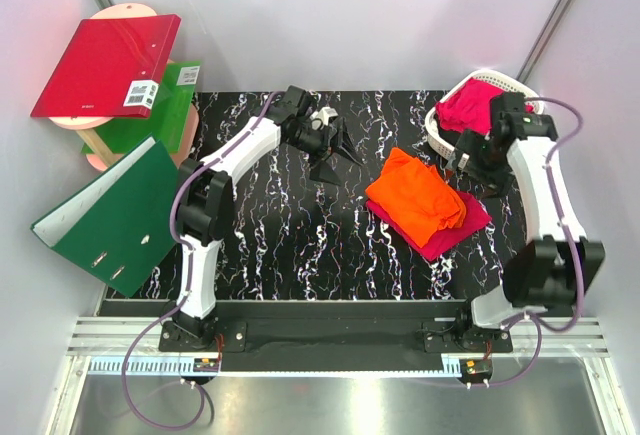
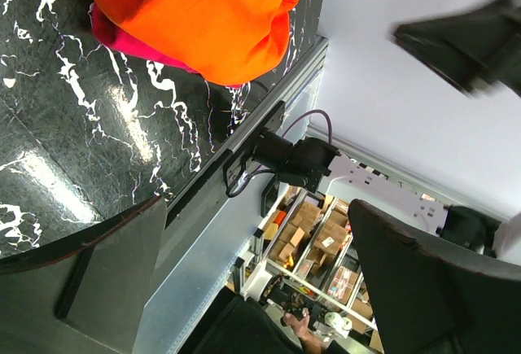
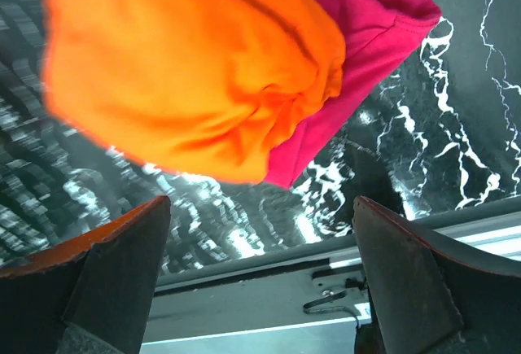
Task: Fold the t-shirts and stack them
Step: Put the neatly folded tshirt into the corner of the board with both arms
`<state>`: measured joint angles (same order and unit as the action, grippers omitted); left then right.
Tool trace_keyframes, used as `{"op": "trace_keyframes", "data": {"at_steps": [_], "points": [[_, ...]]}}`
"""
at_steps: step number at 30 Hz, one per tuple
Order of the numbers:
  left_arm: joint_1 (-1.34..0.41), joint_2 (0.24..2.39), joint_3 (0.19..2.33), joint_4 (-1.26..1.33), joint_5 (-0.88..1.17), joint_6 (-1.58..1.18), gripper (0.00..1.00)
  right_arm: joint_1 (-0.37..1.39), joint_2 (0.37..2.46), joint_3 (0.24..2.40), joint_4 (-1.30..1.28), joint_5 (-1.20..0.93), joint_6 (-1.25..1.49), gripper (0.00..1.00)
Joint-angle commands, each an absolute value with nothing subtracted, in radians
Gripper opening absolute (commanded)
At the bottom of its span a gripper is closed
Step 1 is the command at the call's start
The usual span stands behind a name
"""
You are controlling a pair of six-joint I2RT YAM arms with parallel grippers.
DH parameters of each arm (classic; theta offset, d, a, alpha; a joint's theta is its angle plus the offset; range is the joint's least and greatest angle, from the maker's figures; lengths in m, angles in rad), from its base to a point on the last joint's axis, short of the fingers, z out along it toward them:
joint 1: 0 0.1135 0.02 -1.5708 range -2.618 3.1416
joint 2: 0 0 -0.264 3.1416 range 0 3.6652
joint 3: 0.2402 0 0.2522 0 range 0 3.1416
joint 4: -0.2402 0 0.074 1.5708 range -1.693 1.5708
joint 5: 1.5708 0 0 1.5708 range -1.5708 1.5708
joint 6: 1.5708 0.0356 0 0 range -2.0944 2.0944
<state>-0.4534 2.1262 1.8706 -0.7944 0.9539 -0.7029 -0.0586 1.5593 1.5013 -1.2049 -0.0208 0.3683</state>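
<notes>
Top external view: we see the orange t-shirt (image 1: 415, 200) lying folded at centre right on the black marbled table (image 1: 280, 245). It sits on top of a magenta t-shirt (image 1: 447, 235), whose edges show below and to the right. Another magenta t-shirt (image 1: 470, 105) is heaped in the white lattice basket (image 1: 436, 121) at upper right.

The left gripper (image 1: 328, 145) hangs over the upper middle of the table, well apart from the stack. The right gripper (image 1: 462, 160) sits between the basket and the stack. Both wrist views show the fingers spread wide with nothing between them, so both are released.

The cloth looks like a soft matte knit. The orange shirt's edges are rounded and puckered, while the magenta one shows a flat stitched hem at its corner. We judge these shirts light, limp and unbreakable, and they should sag from any single pinch and lose their fold. For the basket shirt we would pinch a raised ridge of cloth, then regrip at the shoulders or hem corners with both grippers. The hard, glossy tabletop should let cloth slide.
</notes>
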Motion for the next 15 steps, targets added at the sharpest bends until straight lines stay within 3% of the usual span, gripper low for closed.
{"op": "trace_keyframes", "data": {"at_steps": [1, 5, 9, 10, 11, 13, 15], "points": [[-0.463, 2.092, 1.865, -0.779, 0.951, -0.684, 0.99, -0.054, 1.488, 1.529, -1.308, -0.157, 0.385, 1.00], [-0.465, 2.089, 1.864, -0.779, 0.930, -0.678, 0.99, -0.032, 1.462, 1.454, -1.156, -0.333, 0.390, 0.99], [-0.457, 2.053, 1.841, -0.779, 0.870, -0.666, 0.99, 0.086, 1.564, 1.551, -1.109, -0.336, 0.345, 0.87], [-0.451, 2.028, 1.835, -0.779, 0.852, -0.664, 0.99, 0.118, 1.631, 1.581, -1.114, -0.322, 0.319, 0.78], [-0.446, 2.013, 1.829, -0.779, 0.812, -0.661, 0.99, 0.174, 1.661, 1.612, -1.118, -0.305, 0.310, 0.62], [-0.423, 1.958, 1.813, -0.779, 0.726, -0.661, 0.99, 0.219, 1.750, 1.693, -1.114, -0.264, 0.320, 0.00], [-0.393, 1.887, 1.801, -0.779, 0.654, -0.658, 0.99, 0.253, 1.843, 1.767, -1.098, -0.246, 0.339, 0.00]]}}
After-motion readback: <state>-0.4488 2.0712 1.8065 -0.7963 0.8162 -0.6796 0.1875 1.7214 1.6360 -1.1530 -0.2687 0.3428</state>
